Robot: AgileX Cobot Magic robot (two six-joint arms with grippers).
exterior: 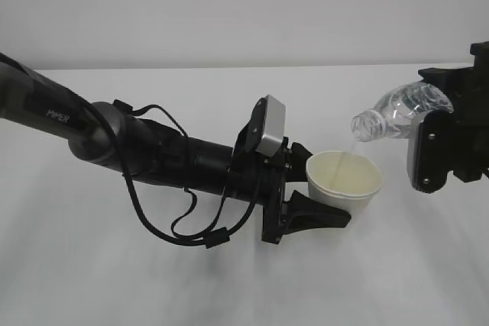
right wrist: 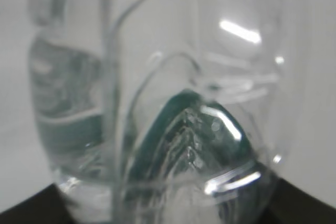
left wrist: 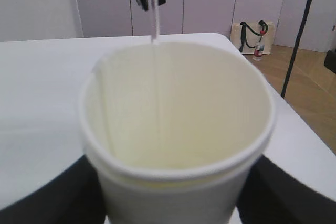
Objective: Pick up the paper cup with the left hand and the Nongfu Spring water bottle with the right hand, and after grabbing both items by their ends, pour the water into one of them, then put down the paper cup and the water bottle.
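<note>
In the exterior view my left gripper (exterior: 328, 186), on the black arm lettered "PIPER", is shut on the white paper cup (exterior: 344, 181), holding it upright just above the table. My right gripper (exterior: 435, 112) is shut on the base end of the clear Nongfu Spring water bottle (exterior: 401, 111), which is tipped with its neck down and to the left. A thin stream of water (exterior: 350, 150) falls from the neck into the cup. In the left wrist view the cup (left wrist: 178, 129) fills the frame between black fingers (left wrist: 52, 192), with the stream (left wrist: 156, 19) entering it. The bottle (right wrist: 168, 103) fills the right wrist view.
The white table (exterior: 153, 280) lies under both arms. In the left wrist view its right edge (left wrist: 310, 145) drops to a wooden floor, with a bag (left wrist: 252, 38) and a black pole (left wrist: 299, 35) beyond.
</note>
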